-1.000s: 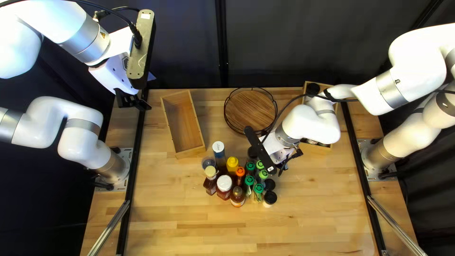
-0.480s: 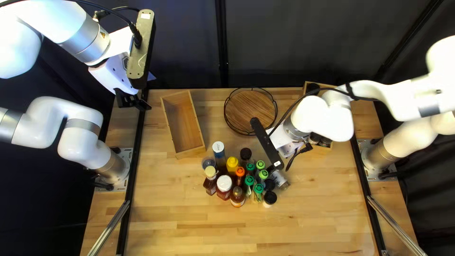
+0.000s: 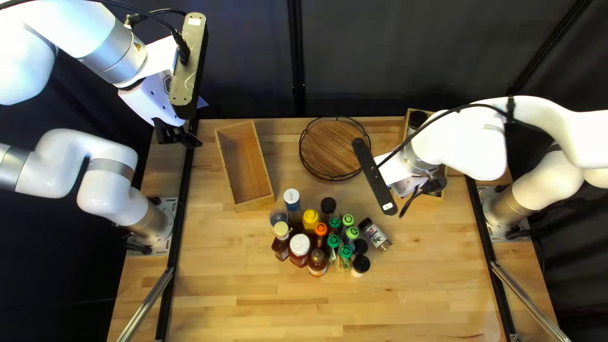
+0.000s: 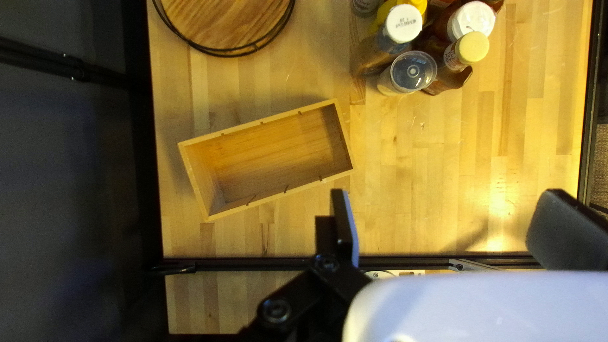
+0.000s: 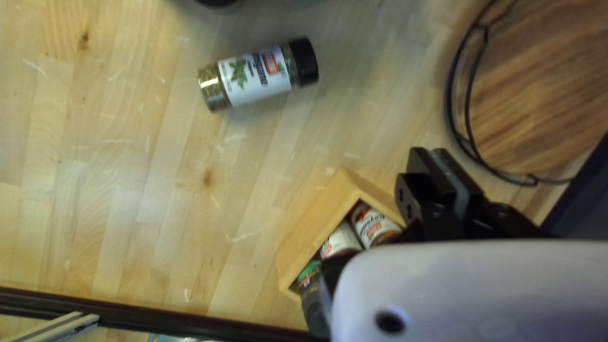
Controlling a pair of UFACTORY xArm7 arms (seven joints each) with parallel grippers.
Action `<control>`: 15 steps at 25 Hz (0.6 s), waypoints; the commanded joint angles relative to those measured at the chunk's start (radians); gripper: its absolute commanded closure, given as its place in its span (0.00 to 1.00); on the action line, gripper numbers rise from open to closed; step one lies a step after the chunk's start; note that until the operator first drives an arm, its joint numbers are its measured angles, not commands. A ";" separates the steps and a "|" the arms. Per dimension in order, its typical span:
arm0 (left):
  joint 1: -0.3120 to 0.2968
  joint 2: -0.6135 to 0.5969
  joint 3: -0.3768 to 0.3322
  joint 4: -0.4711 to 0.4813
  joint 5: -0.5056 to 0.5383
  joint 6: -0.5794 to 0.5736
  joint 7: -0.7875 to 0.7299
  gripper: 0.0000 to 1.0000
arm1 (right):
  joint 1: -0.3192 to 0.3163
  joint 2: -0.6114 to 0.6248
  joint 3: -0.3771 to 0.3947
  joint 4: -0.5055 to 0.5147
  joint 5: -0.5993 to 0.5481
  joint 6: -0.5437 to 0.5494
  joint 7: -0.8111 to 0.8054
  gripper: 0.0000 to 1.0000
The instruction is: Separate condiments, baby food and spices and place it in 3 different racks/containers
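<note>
One spice jar [image 3: 375,234] lies well apart from the right rail [image 3: 480,221].

Bright light washes a wooden tabletop [image 3: 240,304] before a dim curtain [image 3: 380,57], bleaching parts of the right arm [image 3: 463,145] in the top left view.
Glare flares on the tabletop in the left wrist view, where shadow darkens a wooden box [image 4: 272,152]; a spice jar [image 5: 258,75] appears blurred in the right wrist view.
</note>
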 commanded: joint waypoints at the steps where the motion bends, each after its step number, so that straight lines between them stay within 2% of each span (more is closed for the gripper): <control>1: 0.000 0.000 0.000 0.000 0.000 0.000 0.000 0.00 | 0.007 -0.025 0.032 -0.050 0.061 -0.070 0.070 0.00; 8: 0.000 0.000 0.000 0.000 0.000 0.000 0.000 0.00 | 0.000 -0.091 0.179 -0.069 0.170 -0.179 0.371 0.00; 14: 0.000 0.000 0.000 0.000 0.000 0.000 0.000 0.00 | -0.047 -0.197 0.315 -0.068 0.179 -0.298 0.569 0.00; 15: 0.000 0.000 0.000 0.000 0.000 0.000 0.000 0.00 | -0.072 -0.226 0.356 -0.064 0.156 -0.325 0.621 0.00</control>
